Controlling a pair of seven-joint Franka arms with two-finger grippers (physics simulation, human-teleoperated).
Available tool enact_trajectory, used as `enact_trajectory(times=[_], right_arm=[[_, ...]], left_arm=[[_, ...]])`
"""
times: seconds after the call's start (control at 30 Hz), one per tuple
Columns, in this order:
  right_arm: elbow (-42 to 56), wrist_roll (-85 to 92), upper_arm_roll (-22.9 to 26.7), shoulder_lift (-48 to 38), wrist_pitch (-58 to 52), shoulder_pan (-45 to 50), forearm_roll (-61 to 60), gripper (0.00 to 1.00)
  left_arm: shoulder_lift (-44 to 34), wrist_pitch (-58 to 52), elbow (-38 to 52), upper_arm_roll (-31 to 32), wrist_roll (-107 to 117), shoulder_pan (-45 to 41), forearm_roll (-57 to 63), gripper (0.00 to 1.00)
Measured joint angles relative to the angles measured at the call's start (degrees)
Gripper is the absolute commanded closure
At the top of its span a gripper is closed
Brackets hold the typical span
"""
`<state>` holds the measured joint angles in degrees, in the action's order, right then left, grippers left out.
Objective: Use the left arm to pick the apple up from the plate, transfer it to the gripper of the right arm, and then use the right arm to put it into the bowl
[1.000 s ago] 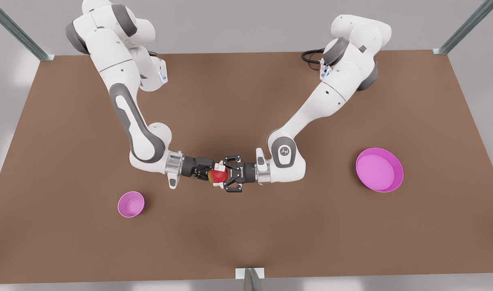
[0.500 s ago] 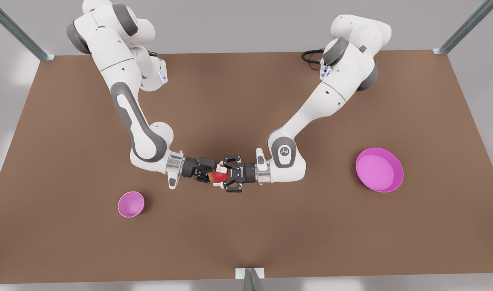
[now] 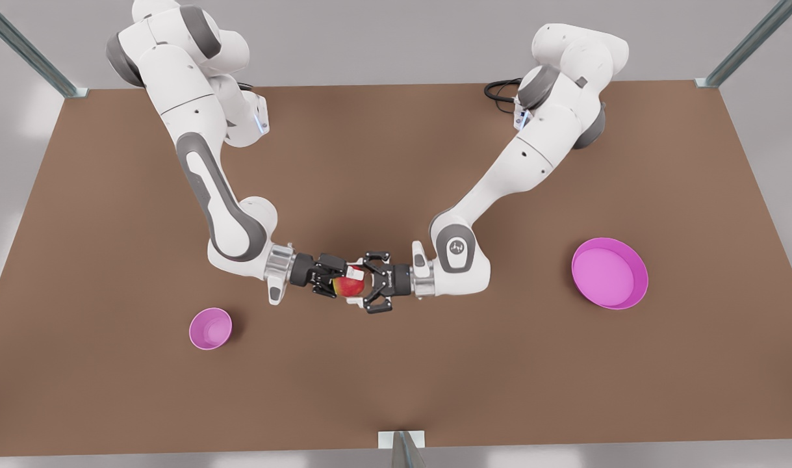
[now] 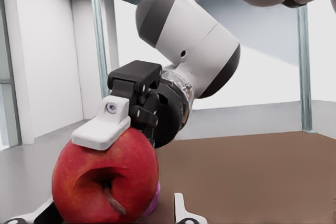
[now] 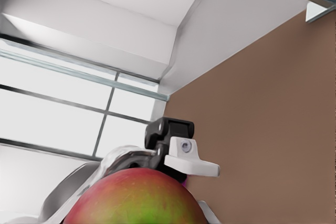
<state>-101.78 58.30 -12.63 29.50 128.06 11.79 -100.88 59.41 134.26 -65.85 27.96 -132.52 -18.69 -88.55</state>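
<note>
- The apple (image 3: 350, 286) hangs in the air above the middle of the table (image 3: 396, 390), between the two pincers that meet nose to nose. It is well clear of both dishes.
- The right pincer (image 3: 341, 285), on the arm with the silver wrist collar at the front view's left, is clenched on the apple. In the left wrist view one of its white pads (image 4: 102, 129) presses flat on top of the fruit (image 4: 105, 179), so this arm appears to carry the weight.
- The left pincer (image 3: 359, 285), reaching in from the front view's right, stands released. Its linkages are splayed wide, and its own fingertips (image 4: 181, 211) sit out to the sides of the apple, apart from the skin.
- The two pincers grip across one another, which gives each pair of fingers its own room on the small round fruit.
- My judgement: the hand-over is essentially made, and the left arm has to back straight out without brushing the apple.
- The bowl (image 3: 227, 331) lies near the right arm's side, a short carry away.
- The plate (image 3: 639, 286) sits bare, well apart at the front view's right.
</note>
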Motion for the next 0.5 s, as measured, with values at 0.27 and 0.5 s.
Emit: enact_trajectory(times=[0.27, 0.5], right_arm=[[-1.17, 0.62, 0.04, -1.46, -0.44, -2.91, 3.37, 0.31], [0.25, -1.02, 0.42, -2.9, -4.33, -11.04, 27.92, 0.31]], left_arm=[[-2.91, -2.61, -1.54, -3.89, 4.66, 12.13, 15.46, 0.0], [-30.74, -34.64, -1.34, -4.34, 33.18, 25.57, 78.7, 0.0]])
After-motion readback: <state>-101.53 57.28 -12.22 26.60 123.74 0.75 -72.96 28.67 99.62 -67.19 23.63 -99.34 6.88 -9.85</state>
